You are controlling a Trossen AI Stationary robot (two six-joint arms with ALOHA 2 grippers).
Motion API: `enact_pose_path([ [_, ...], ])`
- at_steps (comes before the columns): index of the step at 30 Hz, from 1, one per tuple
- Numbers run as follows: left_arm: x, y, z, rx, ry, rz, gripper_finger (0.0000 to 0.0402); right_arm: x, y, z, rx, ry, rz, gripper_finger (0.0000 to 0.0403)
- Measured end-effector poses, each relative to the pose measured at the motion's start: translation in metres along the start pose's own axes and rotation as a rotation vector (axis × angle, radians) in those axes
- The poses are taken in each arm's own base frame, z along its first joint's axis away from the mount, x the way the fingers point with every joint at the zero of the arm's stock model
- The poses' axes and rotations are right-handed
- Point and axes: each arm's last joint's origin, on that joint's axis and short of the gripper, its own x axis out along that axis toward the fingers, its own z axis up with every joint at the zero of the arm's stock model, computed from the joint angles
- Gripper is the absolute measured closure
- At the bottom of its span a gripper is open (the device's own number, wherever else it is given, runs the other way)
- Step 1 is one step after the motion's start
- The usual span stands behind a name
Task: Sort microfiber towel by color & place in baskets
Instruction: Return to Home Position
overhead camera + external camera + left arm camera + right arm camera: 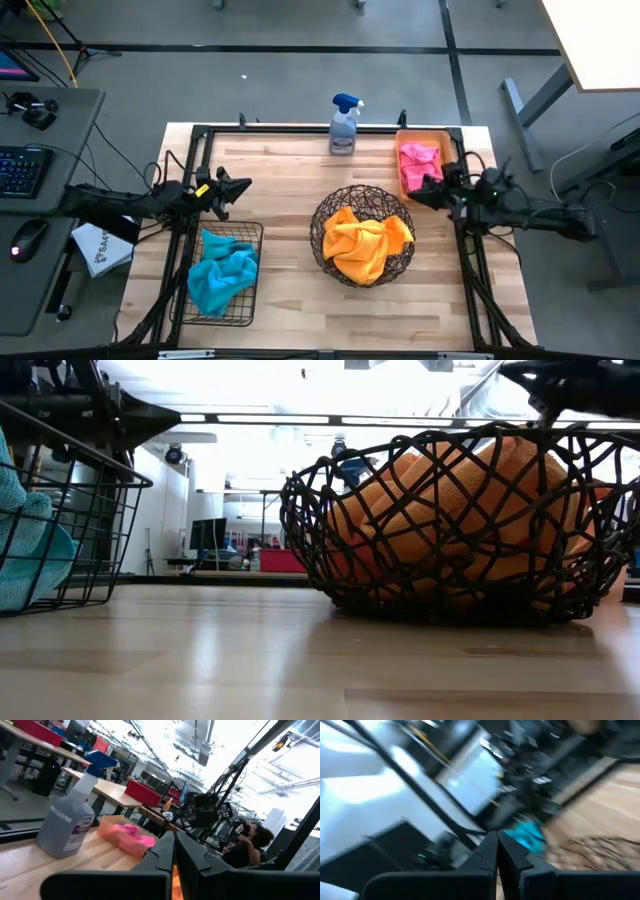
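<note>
Teal-blue microfiber towels (222,275) lie bunched in the rectangular black wire-grid basket (256,300) on the left side of the pale wooden table (290,170). Orange-yellow microfiber towels (365,248) fill the round dark woven-wire bowl basket (322,215) at centre. Pink microfiber towels (420,163) sit in the rectangular orange plastic tray (400,160) on the right. No towel shows outside a container, so sorting is judged complete across all 3.

The left gripper (232,190) is above the table, just beside the wire basket's far edge. Its fingers are clenched together and hold nothing. The right gripper (418,193) is between tray and bowl, close to the tray's corner. Its fingers are likewise pressed together and empty.

The step in hand is judged to be withdrawal of both arms to rest. Recommendations:

1. Raise each gripper before drawing back, so no finger catches a wire rim or the tray wall.
2. The right arm has the least clearance. Pull it straight away from the tray without sweeping over the bowl.
3. Hold the fingers closed throughout, so no towel pile snags.
4. The blue-topped grey spray bottle (344,128) stands well apart from both grippers, so the risk there is low.
</note>
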Motion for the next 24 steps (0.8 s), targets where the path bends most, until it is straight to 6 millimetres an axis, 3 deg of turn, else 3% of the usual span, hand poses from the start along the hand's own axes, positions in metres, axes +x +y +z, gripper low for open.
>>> enact_pose_path([
  [7, 0.000, 0.000, 0.000, 0.000, 0.000, 0.000, 0.0399, -0.001, -0.003, -0.022, -0.042, -0.104, 0.201, 0.0403],
  [16, 0.000, 0.001, -0.002, 0.007, 0.017, 0.008, 0.0399, 0.002, -0.007, -0.047, -0.197, 0.044, 0.058, 0.0403],
  [24, 0.000, 0.001, -0.002, 0.008, 0.019, 0.009, 0.0399, 0.001, -0.020, -0.051, -0.251, 0.146, 0.002, 0.0403],
])
